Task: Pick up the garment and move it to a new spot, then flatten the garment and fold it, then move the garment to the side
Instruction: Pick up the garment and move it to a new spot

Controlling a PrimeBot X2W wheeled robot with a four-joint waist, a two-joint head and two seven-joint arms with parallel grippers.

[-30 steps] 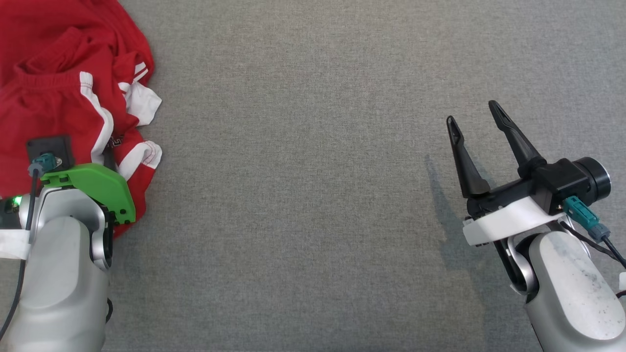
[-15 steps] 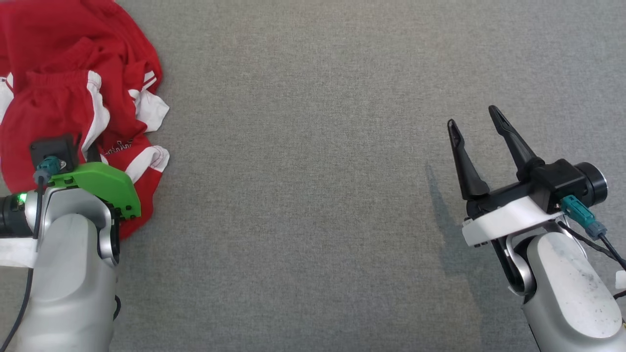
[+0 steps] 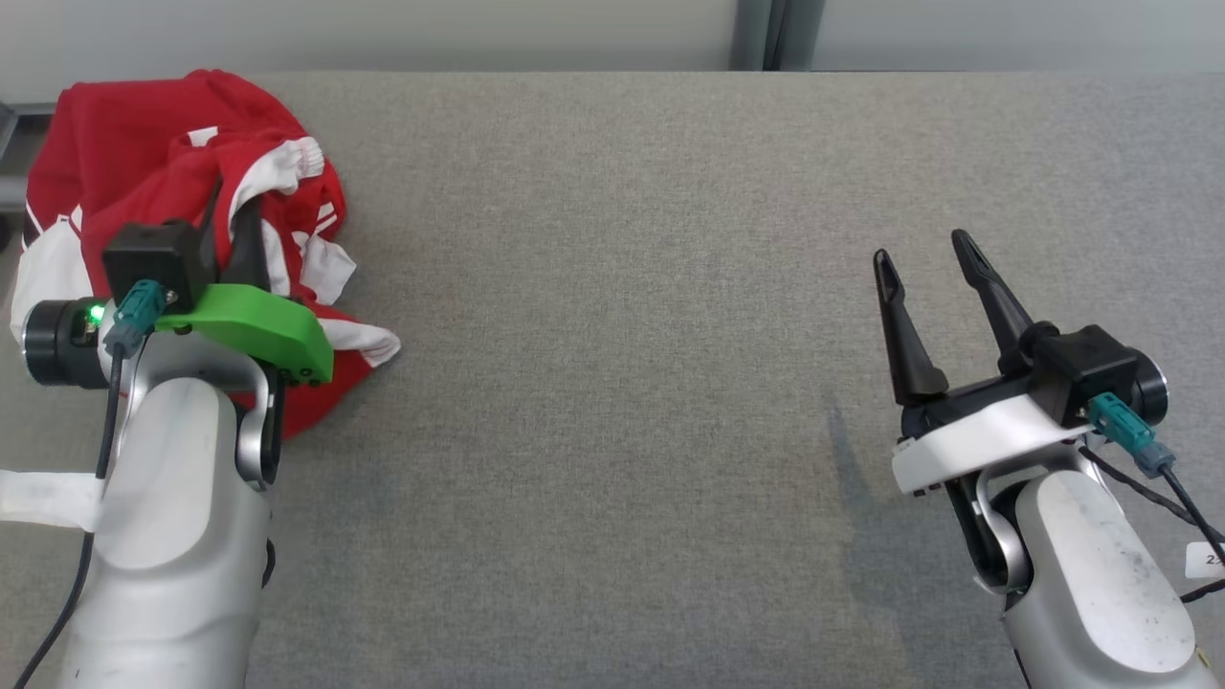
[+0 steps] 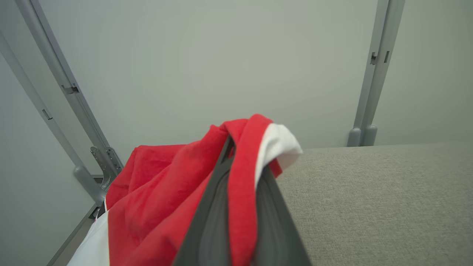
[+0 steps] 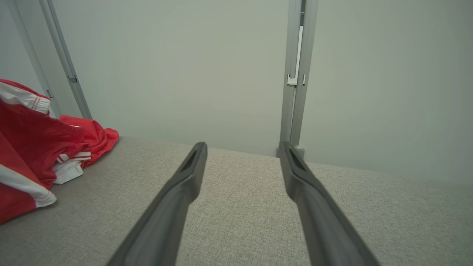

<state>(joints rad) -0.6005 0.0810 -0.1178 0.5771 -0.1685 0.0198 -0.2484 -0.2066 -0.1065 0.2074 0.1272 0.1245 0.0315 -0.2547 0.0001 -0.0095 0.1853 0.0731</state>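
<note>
Bunching at the far left end of the grey cloth-covered table (image 3: 612, 402), the red garment with white trim (image 3: 124, 144) is crumpled so that its kind is hard to tell, and its near part is hidden behind the green bracket (image 3: 258, 330). The left gripper (image 4: 242, 162) is clamped on a raised fold of it, its tips buried in cloth. Well apart on the right, the right gripper (image 3: 924, 251) hangs over the table, jaws spread wide and holding nothing. Grey posts (image 3: 761, 33) stand against the pale wall (image 3: 383, 29) behind.
</note>
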